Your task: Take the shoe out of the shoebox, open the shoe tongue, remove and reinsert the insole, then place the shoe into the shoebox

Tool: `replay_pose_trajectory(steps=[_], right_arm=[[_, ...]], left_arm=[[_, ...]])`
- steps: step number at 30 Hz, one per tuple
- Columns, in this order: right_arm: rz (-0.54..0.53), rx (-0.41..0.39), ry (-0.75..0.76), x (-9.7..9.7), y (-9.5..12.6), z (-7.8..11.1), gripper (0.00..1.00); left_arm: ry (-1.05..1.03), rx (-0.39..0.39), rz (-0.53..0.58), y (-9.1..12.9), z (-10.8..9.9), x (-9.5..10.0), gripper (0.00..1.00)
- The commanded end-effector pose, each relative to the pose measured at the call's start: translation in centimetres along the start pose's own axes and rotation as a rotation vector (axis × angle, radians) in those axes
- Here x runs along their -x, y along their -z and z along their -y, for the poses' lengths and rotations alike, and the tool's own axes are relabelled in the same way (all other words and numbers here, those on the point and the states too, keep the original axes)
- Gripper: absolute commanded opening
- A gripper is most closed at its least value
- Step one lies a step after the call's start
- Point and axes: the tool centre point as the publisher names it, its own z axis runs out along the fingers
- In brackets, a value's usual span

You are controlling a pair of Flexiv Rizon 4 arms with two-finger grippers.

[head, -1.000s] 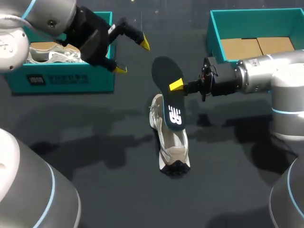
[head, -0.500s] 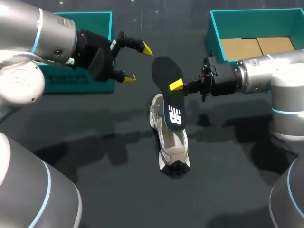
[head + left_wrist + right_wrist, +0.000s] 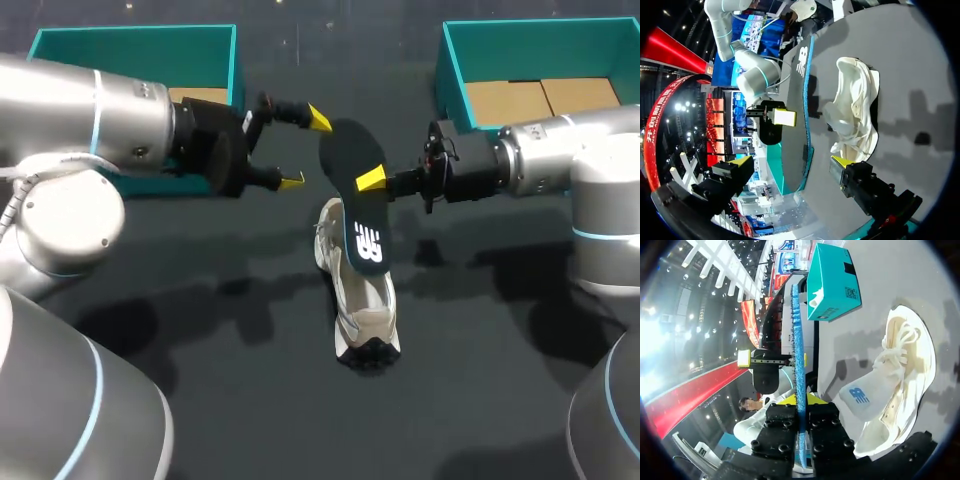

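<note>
The right pincer (image 3: 372, 180) is clamped on the side edge of the dark insole (image 3: 350, 155), holding it roughly flat. The insole's lower end hangs over the white shoe (image 3: 365, 310), which lies on the dark surface (image 3: 220, 400). The left pincer (image 3: 306, 150) has its fingers apart and grips nothing. It hovers just beside the insole's far end, with the insole ahead of its gap. One teal shoebox (image 3: 215, 45) stands behind the left arm and another shoebox (image 3: 447, 70) behind the right.

shoe (image 3: 365, 310): cream woven cloth | insole (image 3: 355, 210): matt dark top | shoebox (image 3: 540, 50): smooth teal card | table (image 3: 250, 400): matt dark
</note>
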Motion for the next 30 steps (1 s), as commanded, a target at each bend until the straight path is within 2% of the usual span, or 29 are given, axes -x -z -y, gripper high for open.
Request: replay_pose_trajectory(steps=[1,11,17,23,24,26,28,30], right_arm=[[0.002,0.002,-0.001,0.0,-0.1,0.1,0.00],[0.002,0.002,-0.001,0.0,-0.1,0.1,0.00],[-0.027,0.026,-0.011,-0.2,-0.1,-0.1,0.00],[-0.064,0.040,-0.016,-0.3,-0.2,0.0,0.00],[-0.065,0.043,-0.020,-0.3,-0.3,0.0,0.00],[-0.069,0.041,-0.025,-0.1,-0.5,0.1,0.00],[-0.071,0.040,-0.029,0.0,-0.5,0.2,0.00],[-0.067,0.040,-0.035,0.0,-0.6,0.2,0.00]], left_arm=[[-0.007,-0.095,0.226,-1.0,-0.4,-1.6,1.00],[-0.007,-0.095,0.226,-1.0,-0.4,-1.6,1.00],[0.018,-0.042,0.212,-3.4,0.6,-2.0,1.00],[0.022,-0.044,0.221,-5.0,1.1,-1.7,1.00],[0.022,-0.042,0.222,-5.1,1.1,-1.6,0.96],[0.022,-0.046,0.226,-5.4,1.1,-1.5,0.78],[0.021,-0.052,0.231,-5.5,1.1,-1.4,0.71],[0.020,-0.052,0.234,-5.7,1.1,-1.2,0.51]])
